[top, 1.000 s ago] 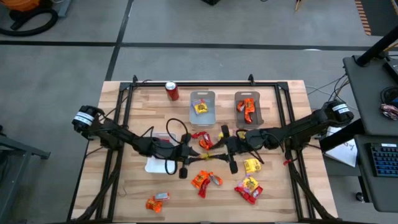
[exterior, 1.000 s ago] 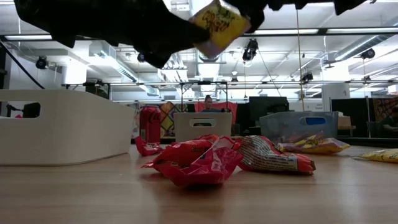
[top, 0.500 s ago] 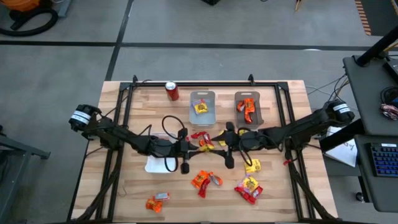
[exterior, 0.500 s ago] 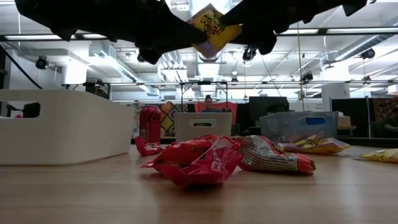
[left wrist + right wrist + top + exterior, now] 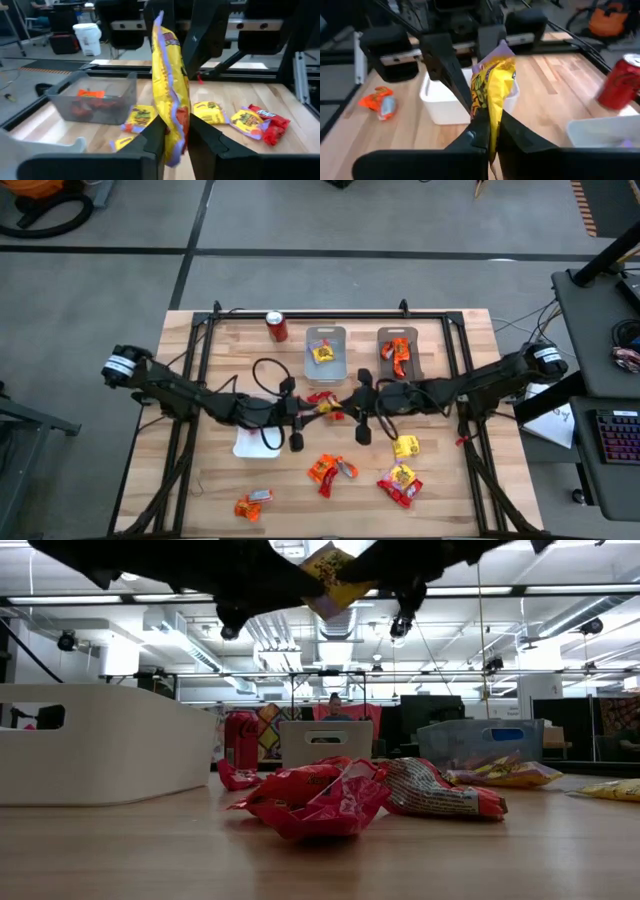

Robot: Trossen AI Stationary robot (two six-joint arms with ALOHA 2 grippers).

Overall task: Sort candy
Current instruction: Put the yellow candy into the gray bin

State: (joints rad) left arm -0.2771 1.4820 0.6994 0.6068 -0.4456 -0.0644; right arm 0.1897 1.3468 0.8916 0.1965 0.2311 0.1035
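Above the table's (image 5: 455, 480) middle, a yellow candy packet (image 5: 328, 407) hangs between both arms. The right tool (image 5: 489, 131) pinches one edge; the left tool (image 5: 172, 136) clasps the other loosely. Light, crinkly, slippery: grip a flat sealed edge.

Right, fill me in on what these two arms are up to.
Both arms meet above the middle of the table at one yellow candy packet, held clear of the surface. The right end effector is shut on it. The left end effector is at the same packet, so it looks like a handover. One grey tray holds yellow candy, another tray holds orange, and more loose packets lie on the table.
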